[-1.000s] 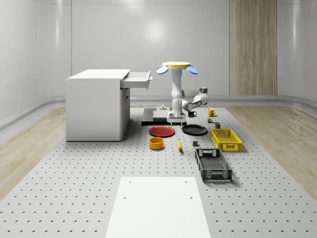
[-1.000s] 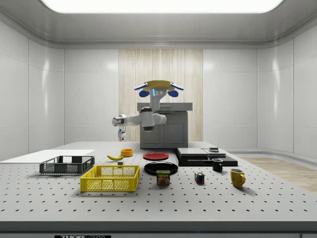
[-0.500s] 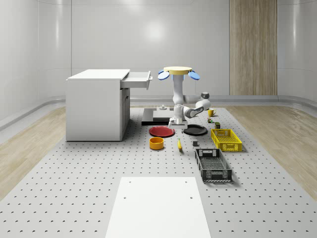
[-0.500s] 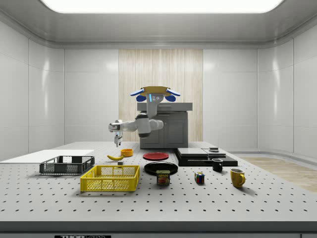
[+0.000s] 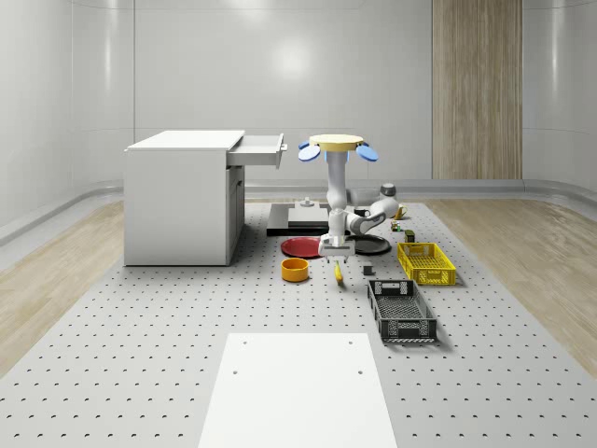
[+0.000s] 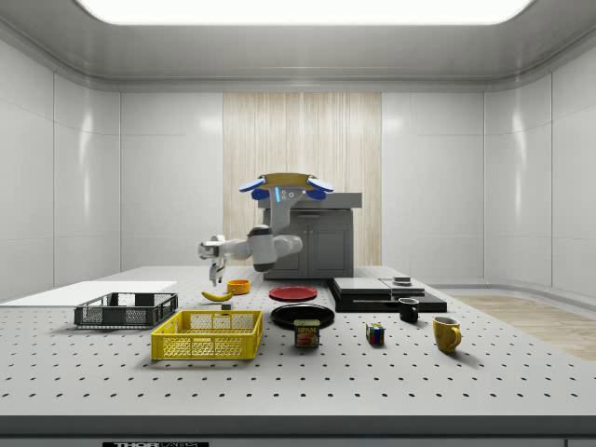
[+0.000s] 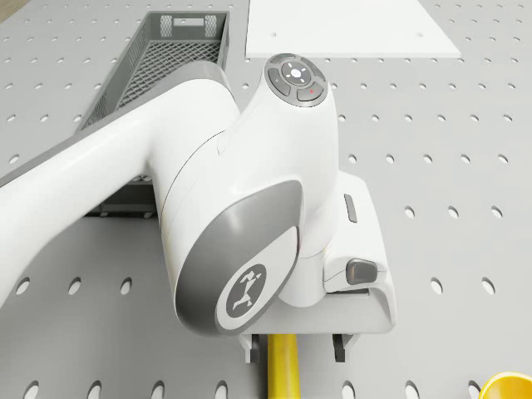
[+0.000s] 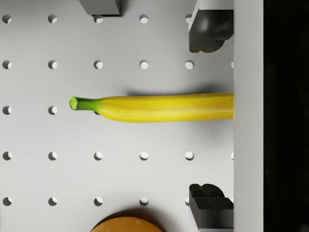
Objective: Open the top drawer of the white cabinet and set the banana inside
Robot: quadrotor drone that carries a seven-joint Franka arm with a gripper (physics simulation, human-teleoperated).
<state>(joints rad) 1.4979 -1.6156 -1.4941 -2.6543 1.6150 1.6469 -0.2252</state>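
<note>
Hand [image 8: 211, 116] lowered since earlier frame, wide open, empty, astride long yellow banana [image 8: 159, 107] mid-frame. Banana light, soft, curved; grip middle gently.

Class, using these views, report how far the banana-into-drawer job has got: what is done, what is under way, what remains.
Done: the top drawer of the white cabinet stands pulled out. Under way: the arm hovers above the table, its open pincer poised over the banana, fingers either side, not touching. Left: grasp, lift, carry it into the drawer.
</note>
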